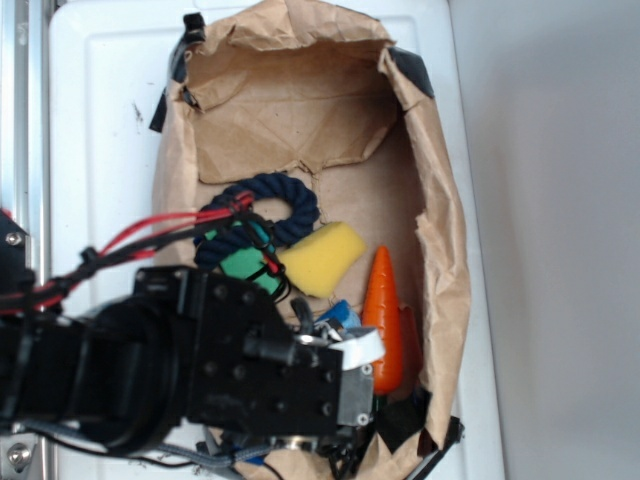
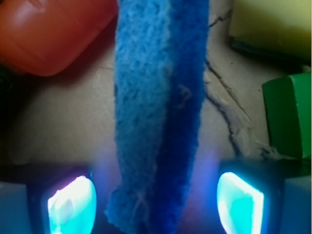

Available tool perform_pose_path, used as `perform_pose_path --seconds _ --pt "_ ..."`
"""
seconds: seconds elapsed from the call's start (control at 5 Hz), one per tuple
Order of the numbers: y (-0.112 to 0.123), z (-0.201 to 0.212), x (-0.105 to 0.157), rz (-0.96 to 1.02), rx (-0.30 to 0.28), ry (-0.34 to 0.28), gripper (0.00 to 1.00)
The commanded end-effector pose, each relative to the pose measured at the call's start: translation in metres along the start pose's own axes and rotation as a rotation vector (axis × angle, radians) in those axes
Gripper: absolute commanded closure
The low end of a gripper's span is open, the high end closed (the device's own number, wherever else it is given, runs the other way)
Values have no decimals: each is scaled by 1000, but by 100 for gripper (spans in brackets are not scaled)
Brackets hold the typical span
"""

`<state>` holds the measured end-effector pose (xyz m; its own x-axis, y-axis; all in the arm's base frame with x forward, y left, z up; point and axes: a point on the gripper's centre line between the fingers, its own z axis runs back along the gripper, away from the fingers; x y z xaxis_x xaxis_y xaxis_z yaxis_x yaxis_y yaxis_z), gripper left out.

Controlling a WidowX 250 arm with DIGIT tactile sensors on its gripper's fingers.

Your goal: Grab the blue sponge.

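Gripper point(image 2: 156, 200) spread wide, sponge point(image 2: 158, 112) lying lengthwise between the 2 pads point(image 2: 239, 202), gaps both sides, nothing clamped. Sponge on paper floor between carrot point(image 2: 48, 34) and green block point(image 2: 290, 114). Advice: lower straight, stay centred, close evenly across narrow width.

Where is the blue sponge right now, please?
In the wrist view the blue sponge lies lengthwise between the open gripper fingers, with the orange carrot to its left and green block right.

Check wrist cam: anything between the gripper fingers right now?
Yes. In the wrist view the blue sponge runs lengthwise through the open gripper, with a gap to each finger. Nothing else sits between them.
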<state>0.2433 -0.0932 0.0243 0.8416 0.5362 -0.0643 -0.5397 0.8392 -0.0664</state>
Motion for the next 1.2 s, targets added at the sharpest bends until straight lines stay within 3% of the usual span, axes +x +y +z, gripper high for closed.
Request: perform_pose_path --seconds 0.0,0.4,0.8,1.0 --pt "0 33 16 -48 -39 11 100" --pt "30 98 57 -32 -12 58 100" --pt "63 155 60 -56 44 -6 100" --pt "73 174 53 -133 -34 1 100"
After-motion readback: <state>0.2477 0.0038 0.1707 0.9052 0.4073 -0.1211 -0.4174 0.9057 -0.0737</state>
